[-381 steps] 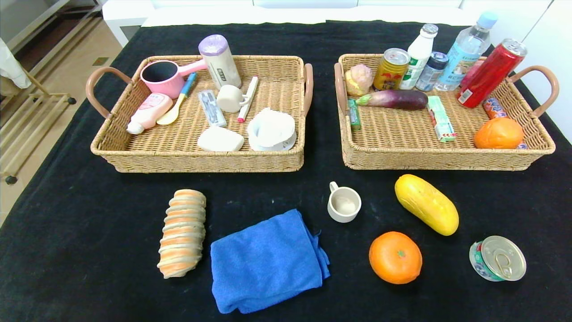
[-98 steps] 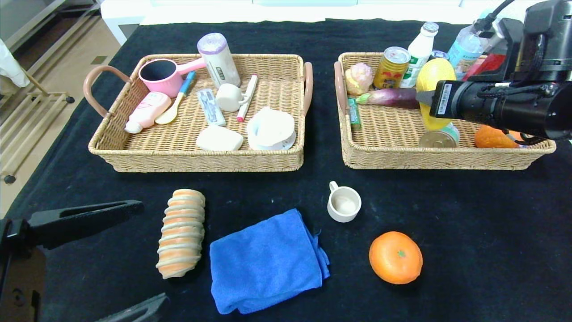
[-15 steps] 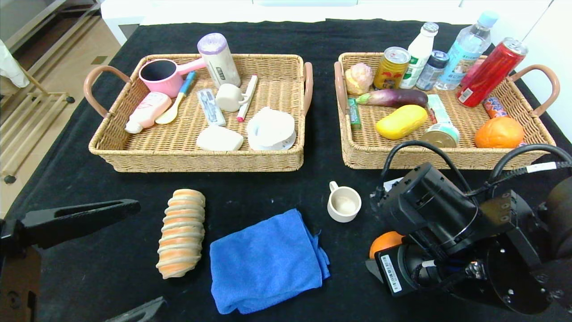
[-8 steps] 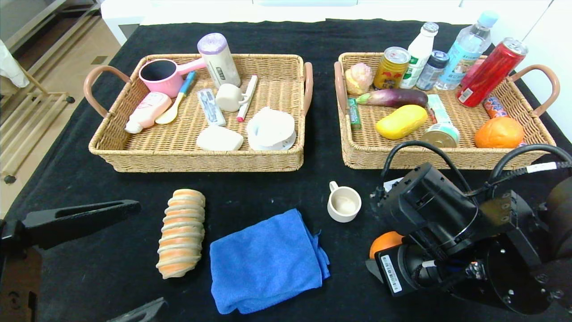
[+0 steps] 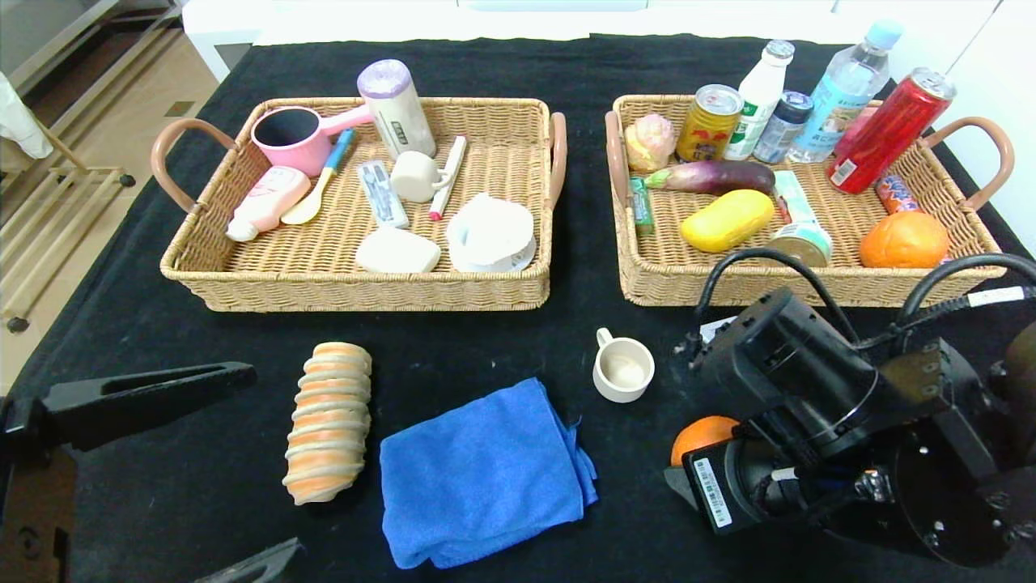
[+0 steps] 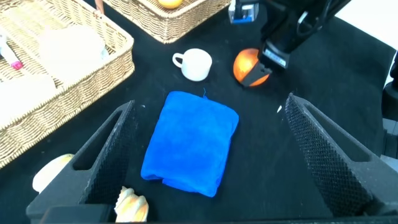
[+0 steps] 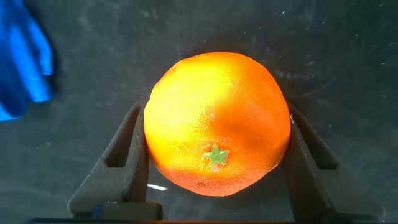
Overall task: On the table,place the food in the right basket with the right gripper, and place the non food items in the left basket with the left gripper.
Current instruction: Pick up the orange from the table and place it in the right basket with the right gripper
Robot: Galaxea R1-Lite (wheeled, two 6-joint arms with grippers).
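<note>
My right gripper (image 7: 214,112) is shut on the round orange (image 7: 217,124), a finger pressed on each side, low over the black table (image 5: 162,340). In the head view my right arm (image 5: 809,421) hides most of the orange (image 5: 702,436). The striped bread roll (image 5: 330,421), blue cloth (image 5: 481,474) and cream cup (image 5: 623,371) lie on the table. The yellow fruit (image 5: 727,220) and the tin (image 5: 797,243) lie in the right basket (image 5: 809,287). My left gripper (image 6: 210,102) is open and empty, above the near left of the table, facing the cloth (image 6: 189,143).
The left basket (image 5: 356,295) holds a pink pot, a bottle, a cup and several white items. The right basket also holds cans, bottles, an eggplant and an orange bun. Bare cloth lies between the baskets and the loose items.
Since the earliest frames the tin and the yellow fruit have gone into the right basket. Over the last second my right arm has shifted slightly up and right with the orange. The left arm is still.
</note>
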